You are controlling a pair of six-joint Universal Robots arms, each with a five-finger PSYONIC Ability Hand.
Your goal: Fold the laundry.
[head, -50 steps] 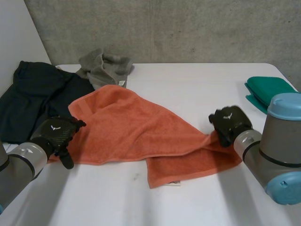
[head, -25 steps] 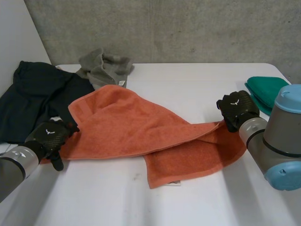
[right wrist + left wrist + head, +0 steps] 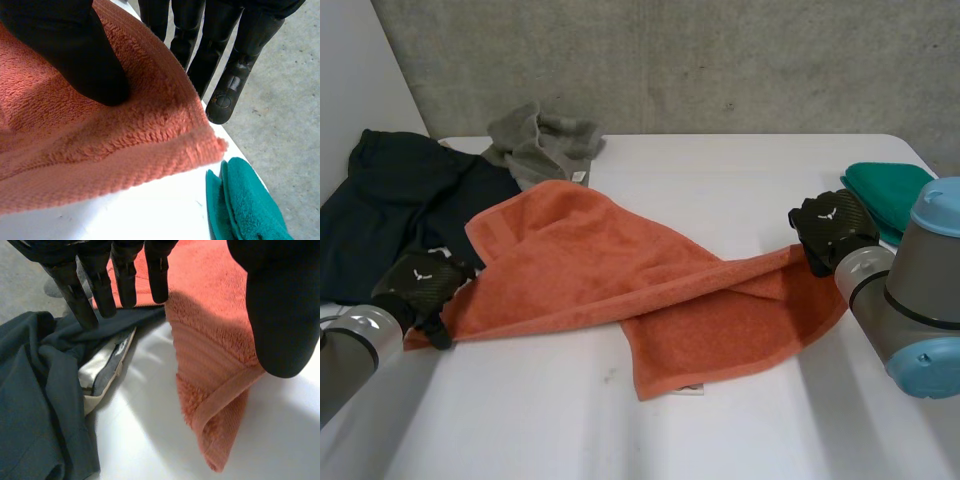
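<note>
on the white table [image 3: 720, 170] the wide orange terry towel [image 3: 620, 280] lies stretched between both arms, a rumpled dark navy garment [image 3: 390, 210] by its left end, a folded green towel [image 3: 885, 190] near its right, a crumpled grey cloth [image 3: 540, 145] behind. the left hand [image 3: 420, 285] pinches its left corner between thumb and straight fingers; the right hand [image 3: 832, 230] pinches the right corner likewise.

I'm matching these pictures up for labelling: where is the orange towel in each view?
Head view: orange towel stretched between left hand and right hand.
Left wrist view: corner pinched by the left hand, beside the dark garment.
Right wrist view: edge under the right hand's thumb, near the green cloth.
Shared landmark: the white table.
</note>
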